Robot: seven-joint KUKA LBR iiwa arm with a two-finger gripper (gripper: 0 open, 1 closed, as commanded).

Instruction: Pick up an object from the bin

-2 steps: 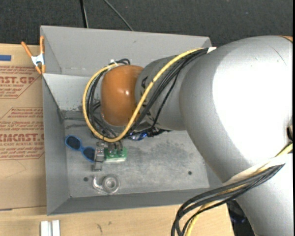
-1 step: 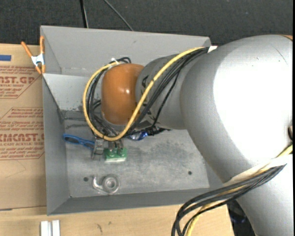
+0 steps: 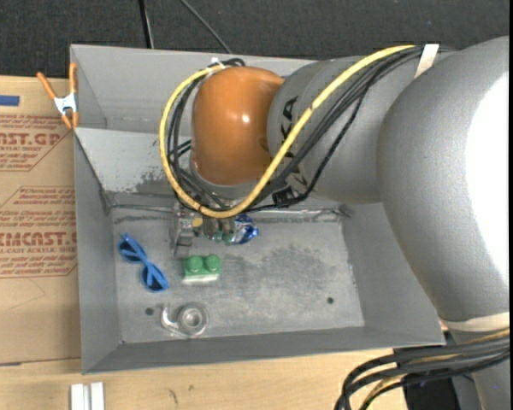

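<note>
While the orange-covered wrist hangs at frame centre, the tool (image 3: 186, 231) sits just above a small green block (image 3: 201, 267) with two round studs, which lies flat on the bin (image 3: 325, 293) floor. Whether the tool is wide or narrow cannot be told. Blue toy glasses (image 3: 143, 261) lie to the block's left.
</note>
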